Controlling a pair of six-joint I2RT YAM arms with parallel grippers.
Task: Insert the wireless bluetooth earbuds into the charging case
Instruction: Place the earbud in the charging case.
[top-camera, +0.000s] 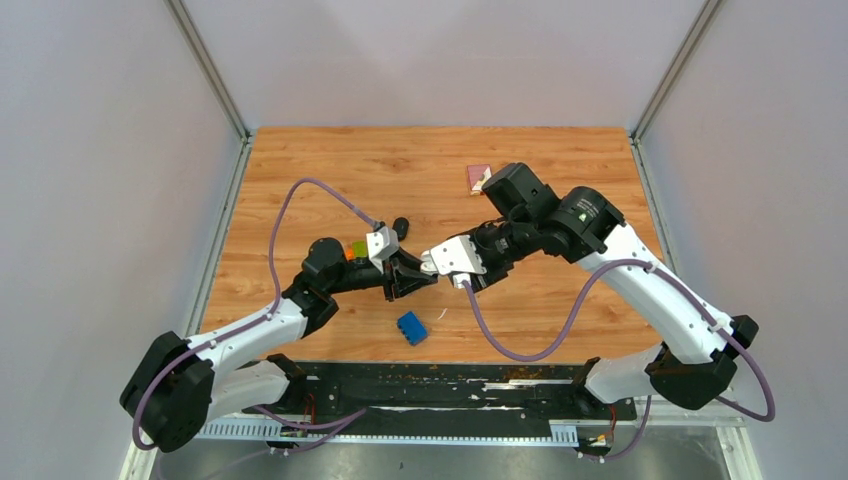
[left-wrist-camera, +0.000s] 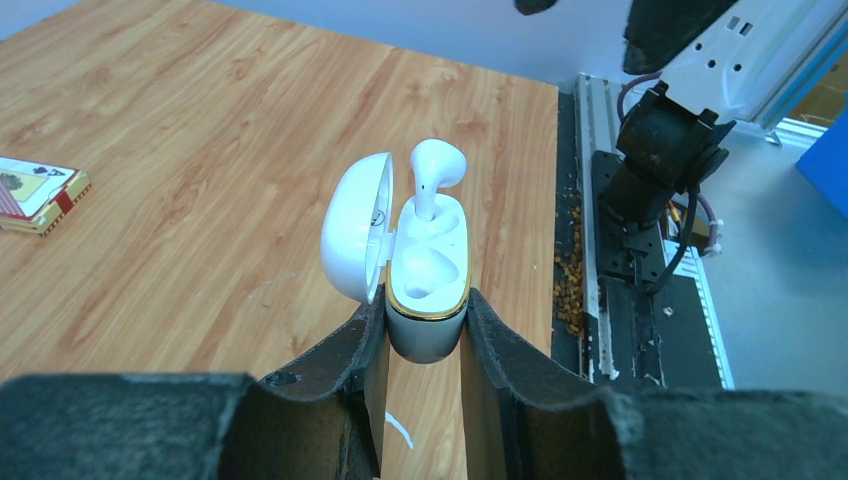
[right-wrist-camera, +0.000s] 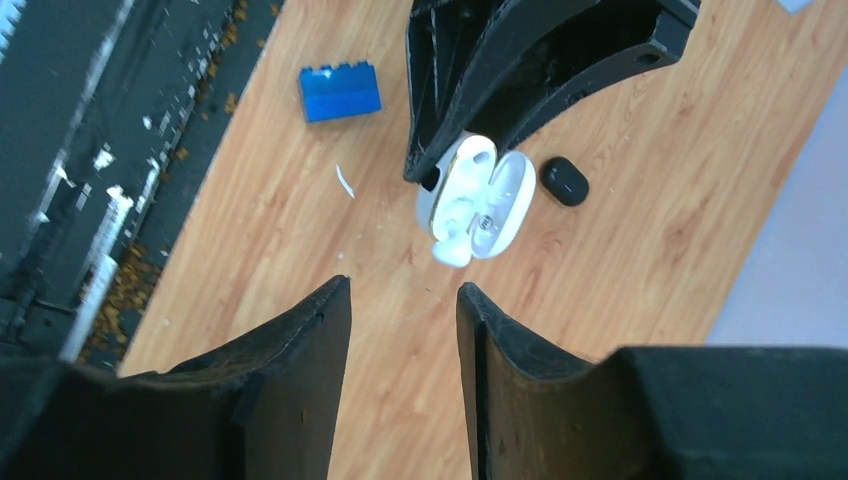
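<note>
My left gripper (left-wrist-camera: 425, 300) is shut on the base of a white charging case (left-wrist-camera: 430, 270) with a gold rim, held above the table, its lid (left-wrist-camera: 352, 225) open to the left. One white earbud (left-wrist-camera: 436, 170) stands stem-down in the case's far slot and sticks up out of it; the near slot (left-wrist-camera: 425, 275) is empty. My right gripper (right-wrist-camera: 400, 287) is open and empty, facing the case (right-wrist-camera: 478, 195) and bud (right-wrist-camera: 450, 250) a short way off. In the top view the two grippers (top-camera: 412, 280) (top-camera: 438, 262) meet tip to tip. The other earbuds are out of view.
A small rounded black item (right-wrist-camera: 565, 182) lies on the table beyond the case; it also shows in the top view (top-camera: 400, 226). A blue brick (top-camera: 411, 327) and a white scrap (right-wrist-camera: 343, 180) lie near the front edge. A small card box (top-camera: 478, 178) lies at the back.
</note>
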